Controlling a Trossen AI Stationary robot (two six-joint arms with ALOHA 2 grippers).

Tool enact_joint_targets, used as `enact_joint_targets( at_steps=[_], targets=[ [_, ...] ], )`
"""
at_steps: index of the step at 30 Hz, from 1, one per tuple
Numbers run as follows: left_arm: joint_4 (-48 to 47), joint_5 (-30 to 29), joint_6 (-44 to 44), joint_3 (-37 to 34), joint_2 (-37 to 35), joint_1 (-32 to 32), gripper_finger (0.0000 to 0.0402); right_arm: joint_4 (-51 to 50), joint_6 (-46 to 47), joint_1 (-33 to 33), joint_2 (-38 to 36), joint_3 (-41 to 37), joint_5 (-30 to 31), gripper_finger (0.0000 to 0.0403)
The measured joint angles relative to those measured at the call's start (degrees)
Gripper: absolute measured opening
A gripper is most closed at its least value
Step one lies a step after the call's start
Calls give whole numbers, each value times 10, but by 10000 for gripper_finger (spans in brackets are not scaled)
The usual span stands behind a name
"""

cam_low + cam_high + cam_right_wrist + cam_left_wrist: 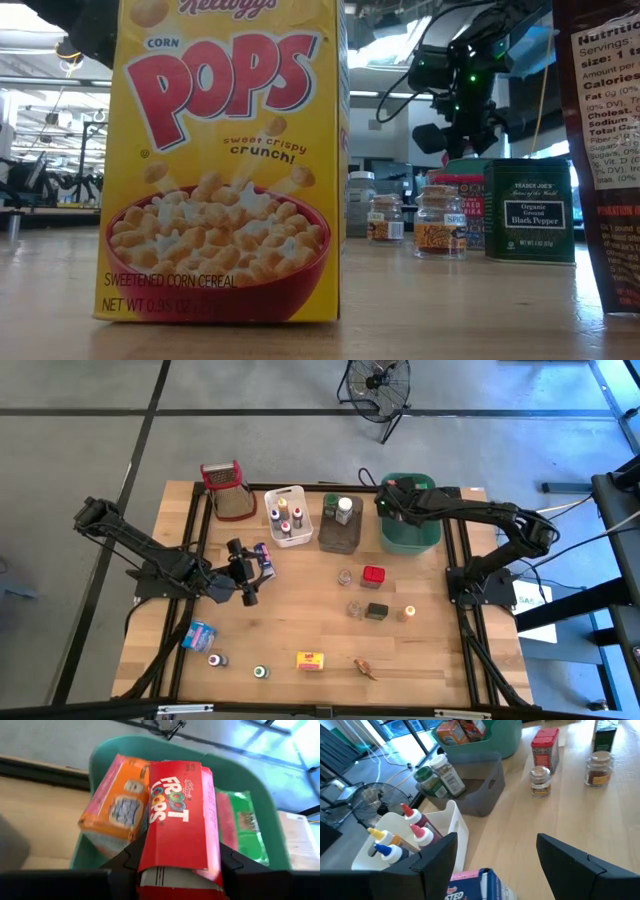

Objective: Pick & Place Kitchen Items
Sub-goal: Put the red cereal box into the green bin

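Note:
My right gripper (180, 857) hangs over the green tub (410, 525) at the table's far right, shut on a red Froot Loops box (177, 815). In the tub lie an orange box (117, 807) and a green packet (245, 822). Left of the table's middle my left gripper (252, 567) stands raised with nothing between its wide-set fingers. Small jars and tins (373, 575) stand right of the middle. A yellow Corn Pops box (225, 160) stands near the front edge. My left gripper has nothing between its two fingers; the picture's lower edge cuts off the blue and white box. The box shows on the table in the high view. My right gripper pinches the Froot Loops box by its near end (175, 870), one finger (127, 860) on each long side. The fingers slant down along the box. The box is partly inside the tub, its printed face up.
A white tub (287, 515) of small bottles, a grey tub (340, 525) with spice jars and a red-topped mesh grater (228, 490) line the far edge. A blue packet (200, 635), two small bottles (217, 659) and a brown item (366, 668) lie along the front.

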Motion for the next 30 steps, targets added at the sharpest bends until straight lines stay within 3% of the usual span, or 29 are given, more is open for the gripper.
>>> enact_joint_targets(
  at_steps=[5,30],
  targets=[
    [0,25,0,0,0,0,267,4,0,0,0,0,20,132],
    [-2,27,-2,0,0,-5,267,52,-30,-8,47,0,14,143]
  ],
)
